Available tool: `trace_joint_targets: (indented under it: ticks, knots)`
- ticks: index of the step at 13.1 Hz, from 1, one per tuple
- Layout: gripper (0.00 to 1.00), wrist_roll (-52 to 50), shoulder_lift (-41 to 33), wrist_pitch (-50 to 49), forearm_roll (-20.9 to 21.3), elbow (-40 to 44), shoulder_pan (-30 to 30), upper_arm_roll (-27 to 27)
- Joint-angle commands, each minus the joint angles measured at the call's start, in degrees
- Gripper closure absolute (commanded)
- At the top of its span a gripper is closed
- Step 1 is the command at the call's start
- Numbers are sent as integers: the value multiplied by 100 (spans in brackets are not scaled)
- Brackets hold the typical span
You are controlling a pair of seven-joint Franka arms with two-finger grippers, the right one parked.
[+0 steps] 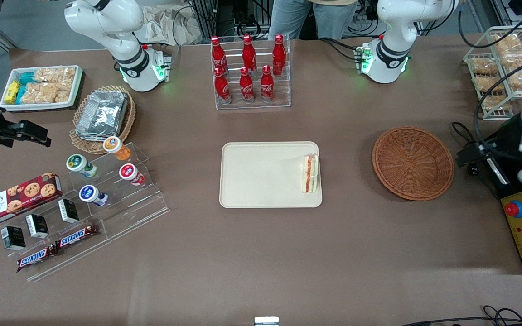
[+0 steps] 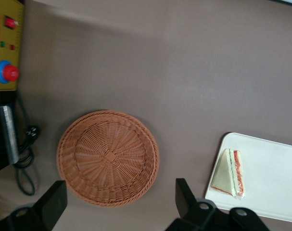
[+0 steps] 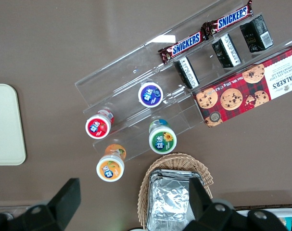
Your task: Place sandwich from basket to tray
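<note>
The sandwich (image 1: 310, 173) lies on the cream tray (image 1: 252, 181), at the tray's edge nearest the basket; it also shows in the left wrist view (image 2: 230, 174) on the tray (image 2: 275, 183). The orange-brown wicker basket (image 1: 413, 163) is empty and stands beside the tray, toward the working arm's end of the table. My left gripper (image 1: 469, 156) hangs raised just outside the basket's rim, toward the working arm's end. In the left wrist view the gripper (image 2: 119, 202) is open and empty, above the basket (image 2: 107, 156). A corner of the tray (image 3: 6, 125) shows in the right wrist view.
A yellow control box with a red button (image 1: 521, 231) and a black cable (image 2: 25, 163) lie beside the basket. A rack of red cola bottles (image 1: 249, 72) stands farther from the front camera than the tray. A wire snack rack (image 1: 505, 68) is near the working arm's base.
</note>
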Motion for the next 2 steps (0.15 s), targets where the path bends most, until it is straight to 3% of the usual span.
trace_joint_targets:
  ticks: [1, 2]
  knots:
    - [0, 21, -180, -26, -5, -185, -365, 198]
    - [0, 21, -145, -26, 5, -158, -338, 119]
